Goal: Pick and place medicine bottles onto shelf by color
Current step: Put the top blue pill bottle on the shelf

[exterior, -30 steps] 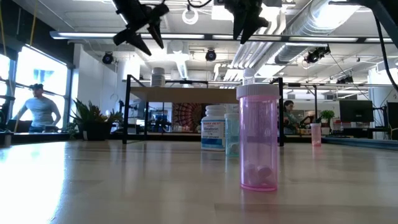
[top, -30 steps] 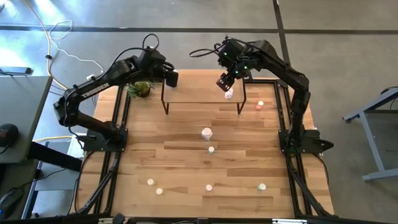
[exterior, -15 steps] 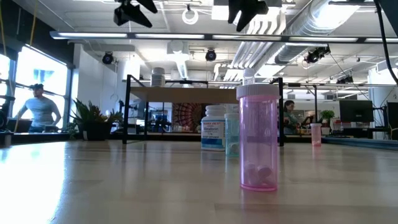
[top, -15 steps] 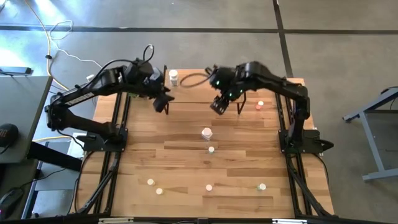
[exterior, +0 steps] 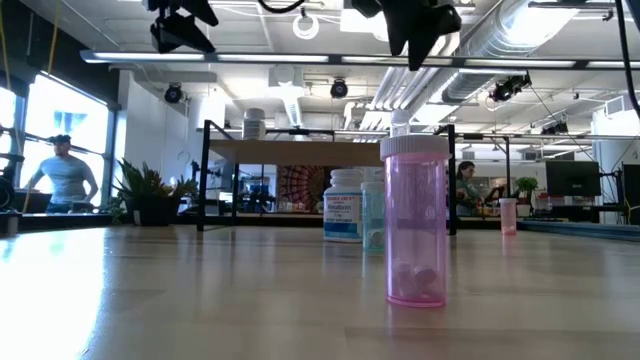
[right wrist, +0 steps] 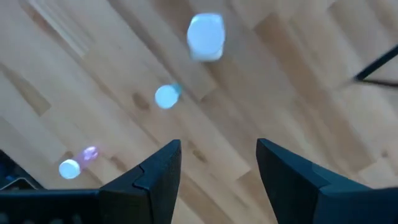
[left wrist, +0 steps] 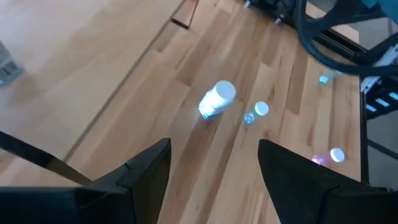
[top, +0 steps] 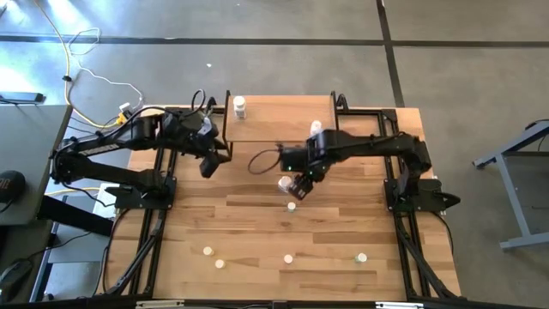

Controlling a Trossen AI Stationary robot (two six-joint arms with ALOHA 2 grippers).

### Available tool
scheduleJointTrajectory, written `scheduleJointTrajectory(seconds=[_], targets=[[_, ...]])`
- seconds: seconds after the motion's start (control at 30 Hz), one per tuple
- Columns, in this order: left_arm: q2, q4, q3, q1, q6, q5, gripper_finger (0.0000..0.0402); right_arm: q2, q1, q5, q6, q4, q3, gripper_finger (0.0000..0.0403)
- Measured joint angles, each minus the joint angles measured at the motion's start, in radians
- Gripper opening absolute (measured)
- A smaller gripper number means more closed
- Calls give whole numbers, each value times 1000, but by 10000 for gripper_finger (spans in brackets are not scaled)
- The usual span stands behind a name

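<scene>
Wooden slats make up the big counter (top: 257,232), and little medicine bottles (top: 289,206) stand all over it. One large white bottle (top: 284,183) sits near the middle, with a small one just past it toward the front edge. More small ones stand along the front: two at the left front (top: 213,257), one in the middle (top: 288,257) and one at the right (top: 361,257). The shelf (top: 274,120) is at the back of the counter. It already holds a white bottle (top: 239,106) at its left end and another bottle (top: 316,128) near its right end.

The right gripper (top: 300,186) hangs well above and to the right of the large white bottle, with its fingers apart and nothing between them. The left gripper (top: 208,163) waits beside the left front corner of the shelf, also half open and empty.

What could go wrong? The bottles are tall and thin, so I think a finger that comes down off to one side could knock the white one over. It might then roll into the small bottle close by. Coming down too fast could also push it away.

Seen from counter height, a pink bottle (exterior: 415,222) stands up close. A leafy plant (exterior: 148,192) sits at the far left. Behind it all is a bright workshop with windows, and a person (exterior: 58,170) far off.
</scene>
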Motion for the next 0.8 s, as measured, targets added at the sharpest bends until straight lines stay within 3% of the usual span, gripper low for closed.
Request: scheduleJointTrajectory(seconds=[0.5,0.8], targets=[[-13,28,-20,-58,41,-3,229,1,98,16,215,321,-243,204],[-13,27,-20,-58,31,-4,229,1,106,16,218,554,-421,204]])
